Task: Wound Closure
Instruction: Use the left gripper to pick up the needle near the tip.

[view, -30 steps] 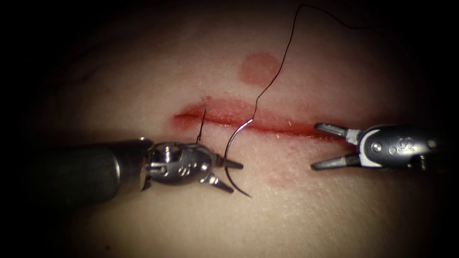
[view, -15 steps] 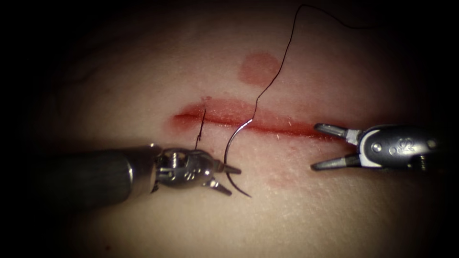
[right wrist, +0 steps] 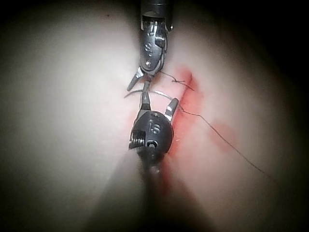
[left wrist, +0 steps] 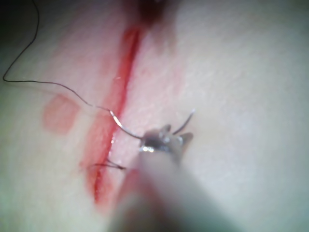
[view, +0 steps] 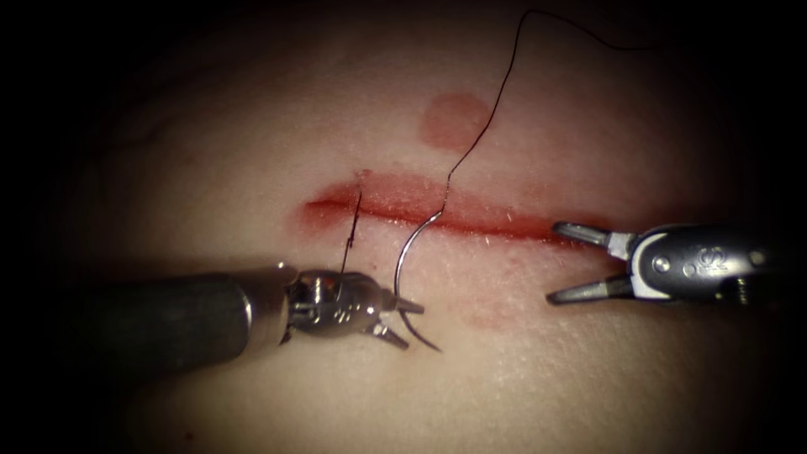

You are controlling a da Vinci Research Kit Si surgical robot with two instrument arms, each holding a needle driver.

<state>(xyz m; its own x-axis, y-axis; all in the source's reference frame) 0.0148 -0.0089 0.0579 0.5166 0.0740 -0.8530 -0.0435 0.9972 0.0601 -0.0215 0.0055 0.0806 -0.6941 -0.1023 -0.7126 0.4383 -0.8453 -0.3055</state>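
Endoscope view: the cut in the tissue gapes, one cut end of thread at its left. The needle lies free below it, swage up at the cut, tip down. The left tool has jaws parted astride the curve, gripping nothing. The right tool is wide open, empty.

Left wrist view: the thread trails off the needle.

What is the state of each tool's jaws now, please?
Left arm's tool: jaws open astride the curved steel needle, not closed on it.
Right arm's tool: jaws open, holding nothing.
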